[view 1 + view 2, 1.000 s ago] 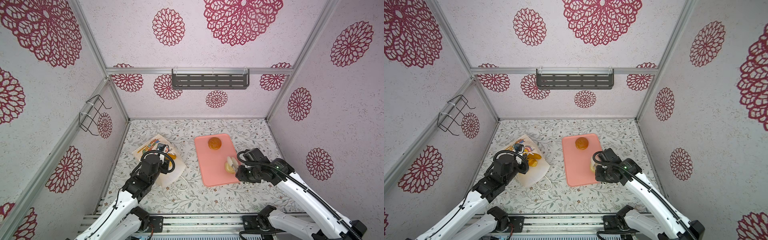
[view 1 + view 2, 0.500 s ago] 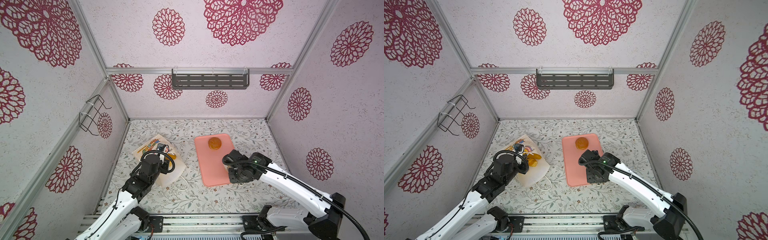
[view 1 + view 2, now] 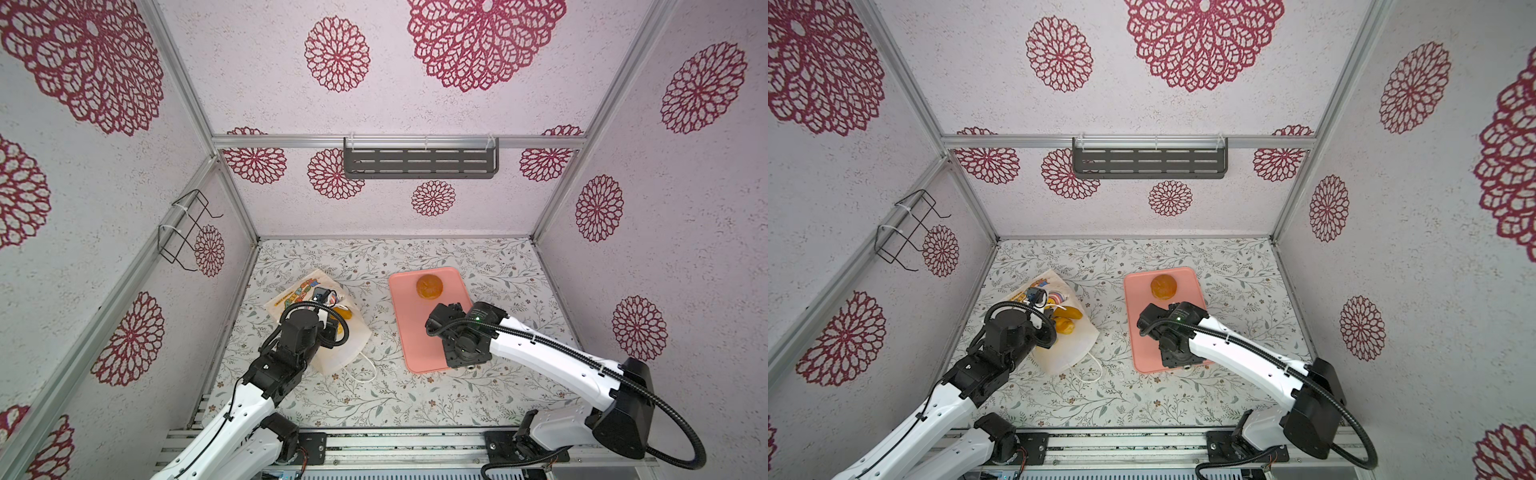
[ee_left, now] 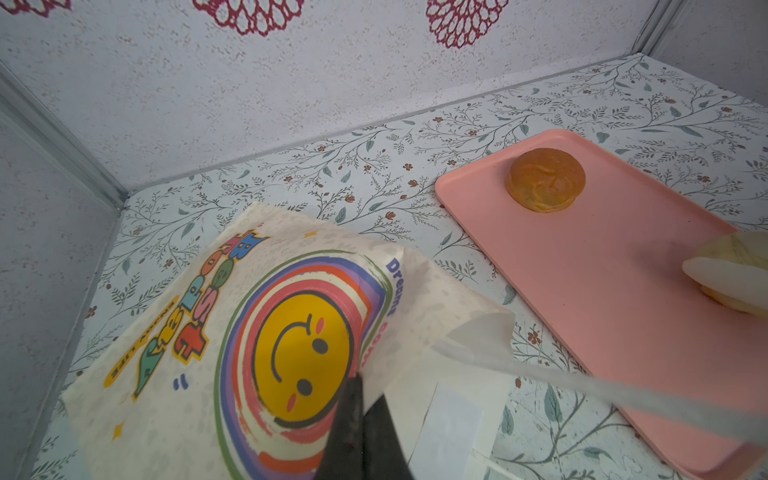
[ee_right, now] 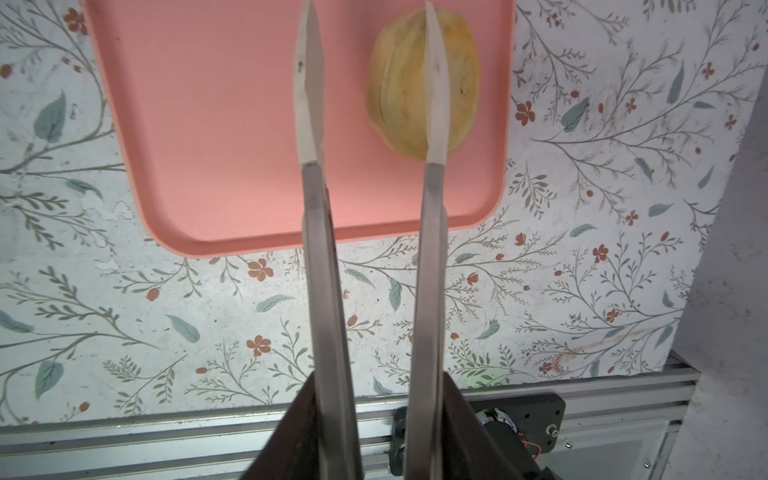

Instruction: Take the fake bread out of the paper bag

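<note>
The cream paper bag (image 3: 340, 353) (image 3: 1068, 353) lies tilted at the left of the floor, with its smiley print (image 4: 299, 349) facing up. My left gripper (image 4: 358, 388) is shut on the rim of the bag's mouth. Golden fake bread (image 3: 343, 316) (image 3: 1068, 321) shows inside the mouth. A round brown bun (image 3: 429, 286) (image 3: 1163, 286) (image 4: 545, 179) sits at the far end of the pink tray (image 3: 409, 332) (image 5: 199, 124). My right gripper (image 5: 370, 45) hangs open over the tray's near end. A pale yellow roll (image 5: 401, 83) (image 4: 744, 253) lies on the tray beneath one finger.
The bag's white cord handle (image 3: 368, 374) trails on the floral floor. A dark slotted shelf (image 3: 419, 164) hangs on the back wall and a wire rack (image 3: 185, 232) on the left wall. The metal front rail (image 5: 166, 432) runs just past the tray's near edge.
My right arm has swung in over the tray's near end. Its jaws have opened slightly, coming down over the yellow roll on the tray. The left arm and the bag have not moved.
</note>
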Controlling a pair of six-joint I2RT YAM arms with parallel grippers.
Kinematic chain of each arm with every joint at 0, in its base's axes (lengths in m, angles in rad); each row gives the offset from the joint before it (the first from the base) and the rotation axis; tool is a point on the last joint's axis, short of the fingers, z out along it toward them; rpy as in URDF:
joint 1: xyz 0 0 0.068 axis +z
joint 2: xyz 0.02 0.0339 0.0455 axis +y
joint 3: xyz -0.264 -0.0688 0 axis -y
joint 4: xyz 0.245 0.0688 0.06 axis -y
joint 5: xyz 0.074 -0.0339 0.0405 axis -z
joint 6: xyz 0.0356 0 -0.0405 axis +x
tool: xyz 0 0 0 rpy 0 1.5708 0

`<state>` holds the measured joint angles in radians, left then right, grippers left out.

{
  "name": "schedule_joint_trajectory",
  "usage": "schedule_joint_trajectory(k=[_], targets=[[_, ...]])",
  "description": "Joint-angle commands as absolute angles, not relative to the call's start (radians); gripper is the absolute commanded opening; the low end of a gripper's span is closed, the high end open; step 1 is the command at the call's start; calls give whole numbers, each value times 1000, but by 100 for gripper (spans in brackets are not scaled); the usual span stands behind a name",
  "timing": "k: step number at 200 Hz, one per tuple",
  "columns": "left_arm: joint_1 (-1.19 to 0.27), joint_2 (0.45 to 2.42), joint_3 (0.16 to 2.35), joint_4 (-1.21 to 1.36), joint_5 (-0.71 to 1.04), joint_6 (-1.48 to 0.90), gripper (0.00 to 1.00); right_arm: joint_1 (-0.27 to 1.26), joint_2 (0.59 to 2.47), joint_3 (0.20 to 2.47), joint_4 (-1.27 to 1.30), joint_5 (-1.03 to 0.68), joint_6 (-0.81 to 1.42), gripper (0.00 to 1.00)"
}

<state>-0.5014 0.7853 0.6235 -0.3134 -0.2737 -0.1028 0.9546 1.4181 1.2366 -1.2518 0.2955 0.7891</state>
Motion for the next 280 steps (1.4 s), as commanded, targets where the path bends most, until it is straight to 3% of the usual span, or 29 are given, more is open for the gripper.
schedule_joint_trajectory(k=[1, 73, 139, 165, 189, 233, 280], targets=[[-505, 771, 654, -290, -273, -110, 0, 972, 1445, 1279, -1340, 376, 829, 41], [-508, 766, 653, -294, -270, -110, 0, 992, 1580, 1308, -1429, 448, 826, 31], [-510, 764, 654, -298, -275, -112, 0, 997, 1509, 1330, -1505, 507, 859, 3], [-512, 761, 654, -301, -277, -111, 0, 996, 1421, 1348, -1452, 491, 849, 0], [-513, 755, 653, -301, -281, -111, 0, 973, 1301, 1317, -1283, 398, 806, 0], [-516, 752, 652, -301, -283, -111, 0, 806, 1046, 1023, -748, 10, 786, 0], [-518, 756, 652, -301, -286, -109, 0, 734, 984, 762, -311, -212, 900, 0]])
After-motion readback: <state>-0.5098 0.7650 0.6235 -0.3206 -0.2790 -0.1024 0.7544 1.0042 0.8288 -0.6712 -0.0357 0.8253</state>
